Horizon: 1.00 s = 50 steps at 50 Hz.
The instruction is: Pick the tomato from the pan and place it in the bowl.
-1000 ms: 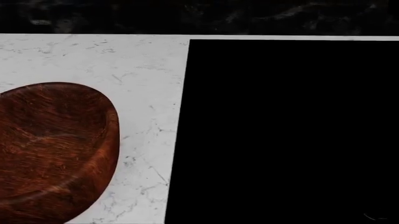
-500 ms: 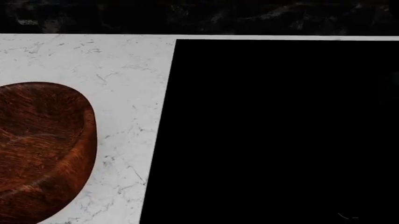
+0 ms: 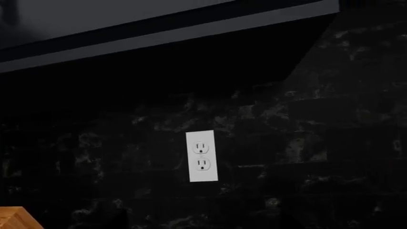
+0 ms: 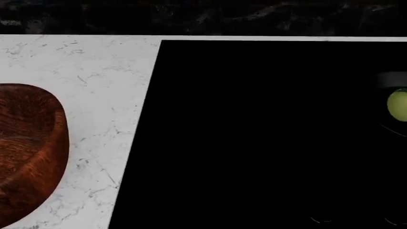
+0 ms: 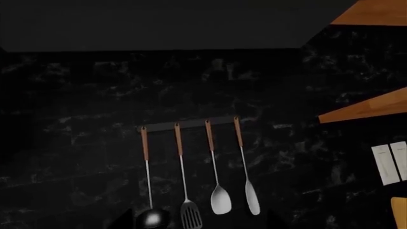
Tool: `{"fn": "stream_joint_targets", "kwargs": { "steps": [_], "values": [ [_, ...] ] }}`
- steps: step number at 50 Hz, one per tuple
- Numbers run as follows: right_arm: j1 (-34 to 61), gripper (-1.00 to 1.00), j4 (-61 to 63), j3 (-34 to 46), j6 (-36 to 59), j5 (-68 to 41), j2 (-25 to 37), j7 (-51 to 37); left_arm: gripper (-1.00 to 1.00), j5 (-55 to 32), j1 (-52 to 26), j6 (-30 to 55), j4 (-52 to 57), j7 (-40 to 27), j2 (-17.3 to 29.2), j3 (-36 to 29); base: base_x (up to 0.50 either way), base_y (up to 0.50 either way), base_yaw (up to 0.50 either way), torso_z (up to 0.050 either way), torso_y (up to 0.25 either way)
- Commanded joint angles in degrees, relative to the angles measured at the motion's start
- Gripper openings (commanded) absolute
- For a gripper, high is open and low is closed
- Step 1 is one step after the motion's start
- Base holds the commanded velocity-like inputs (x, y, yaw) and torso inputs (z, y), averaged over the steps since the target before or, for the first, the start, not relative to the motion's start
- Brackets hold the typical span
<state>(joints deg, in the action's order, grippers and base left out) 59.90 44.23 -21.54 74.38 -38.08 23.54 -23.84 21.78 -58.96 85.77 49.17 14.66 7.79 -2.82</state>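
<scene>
Tomato, yellow-green, at head view's right edge on black surface, presumably inside the barely visible pan; bowl well apart on marble counter at left; both grippers out of view, grip state undeterminable.

Robot body — none in view

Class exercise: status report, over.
Neither gripper in view. Tomato at far right edge, bowl far left, black surface between. Nothing in the way.
</scene>
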Motion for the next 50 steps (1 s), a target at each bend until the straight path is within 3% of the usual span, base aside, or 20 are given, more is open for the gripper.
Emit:
{"fn": "stream_joint_targets", "kwargs": {
  "steps": [1, 12, 29, 47, 50],
  "values": [
    [-0.10, 1.00, -3.94, -0.25, -3.16, 0.80, -1.01, 0.38, 1.00, 1.47, 0.55, -3.70, -4.91, 1.30, -1.43, 1.18, 0.00, 0.00, 0.00, 0.000, 0.000],
    [0.18, 1.00, -4.46, 0.50, -2.69, 0.62, -0.93, -0.14, 1.00, 1.12, 0.85, -4.30, -5.20, 1.13, -1.54, 1.65, 0.04, 0.00, 0.00, 0.000, 0.000],
    [-0.14, 1.00, -4.88, 2.37, -3.47, 0.98, -0.58, -0.48, 1.00, 0.76, 1.13, -4.17, -4.81, 1.08, -1.34, 1.98, 0.39, 0.00, 0.00, 0.000, 0.000],
    [0.80, 1.00, -4.18, 3.05, -2.07, -0.29, -0.82, -1.30, 1.00, -0.35, 2.59, -6.45, -4.77, 1.17, -1.50, 4.23, 0.05, 0.00, 0.00, 0.000, 0.001],
    [1.87, 1.00, -5.50, 6.67, -2.28, 2.34, 1.11, -2.58, 1.00, -0.62, 2.73, -7.00, -5.10, 1.04, -1.69, 4.34, 0.00, 0.00, 0.00, 0.000, 0.000]
  ]
}}
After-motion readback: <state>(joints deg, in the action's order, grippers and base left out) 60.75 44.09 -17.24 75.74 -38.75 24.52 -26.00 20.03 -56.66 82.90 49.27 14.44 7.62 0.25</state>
